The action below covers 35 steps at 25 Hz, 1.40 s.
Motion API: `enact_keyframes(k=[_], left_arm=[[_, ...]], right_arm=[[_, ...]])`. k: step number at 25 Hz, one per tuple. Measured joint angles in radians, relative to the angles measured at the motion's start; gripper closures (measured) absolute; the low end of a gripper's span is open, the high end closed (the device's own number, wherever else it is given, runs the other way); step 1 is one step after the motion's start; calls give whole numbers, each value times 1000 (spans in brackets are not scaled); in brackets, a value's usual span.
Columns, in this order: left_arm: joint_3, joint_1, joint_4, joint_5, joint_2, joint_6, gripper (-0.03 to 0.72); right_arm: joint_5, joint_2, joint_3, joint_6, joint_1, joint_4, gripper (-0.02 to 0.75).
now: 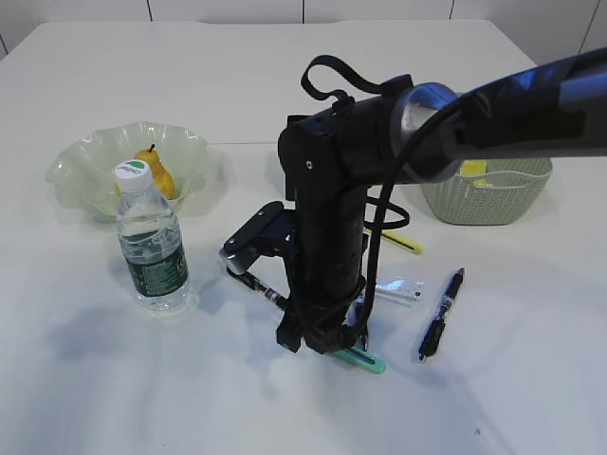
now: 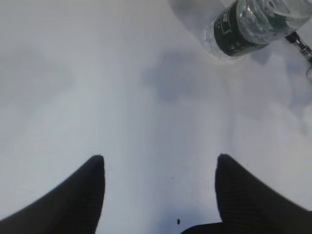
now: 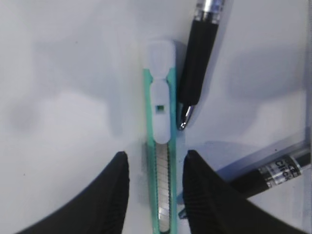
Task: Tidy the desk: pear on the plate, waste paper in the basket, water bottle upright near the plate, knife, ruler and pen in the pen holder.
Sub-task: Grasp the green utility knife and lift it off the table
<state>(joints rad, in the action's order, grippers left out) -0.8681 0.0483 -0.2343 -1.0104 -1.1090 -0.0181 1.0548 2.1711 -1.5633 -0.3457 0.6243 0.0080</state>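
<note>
Right pincer [image 3: 153,195] astride teal-framed knife [image 3: 161,136]

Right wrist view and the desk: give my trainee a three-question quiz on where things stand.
1. True or false: the pear lies on the plate.
2. What lies between the right gripper's fingers? A) knife B) ruler C) waste paper
3. How does the water bottle stand?

Key:
1. True.
2. A: the knife, teal and white, lies on the table between the fingers, which stand apart either side; a pen lies beside it.
3. Upright, white cap on top, just in front of the plate.
</note>
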Motion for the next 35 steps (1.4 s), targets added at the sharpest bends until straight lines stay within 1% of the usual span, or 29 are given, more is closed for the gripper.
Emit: enact_keyframes(k=[2,4,21,24,30,35], left_arm=[[0,0,0,0,0,0,187],[0,0,0,0,0,0,187],[0,0,0,4,0,0,188],[0,0,0,4,0,0,188],[0,0,0,4,0,0,188],[0,0,0,4,0,0,188]], right_arm=[[-4,9,0,2,0,2,430],[-4,22,0,2,0,2,421],[-23,42,-4,8,0,2,424],[-23,42,-4,8,0,2,458],[-19,42,-4,8,0,4,592],[-16,42,-6,9,0,6,607]])
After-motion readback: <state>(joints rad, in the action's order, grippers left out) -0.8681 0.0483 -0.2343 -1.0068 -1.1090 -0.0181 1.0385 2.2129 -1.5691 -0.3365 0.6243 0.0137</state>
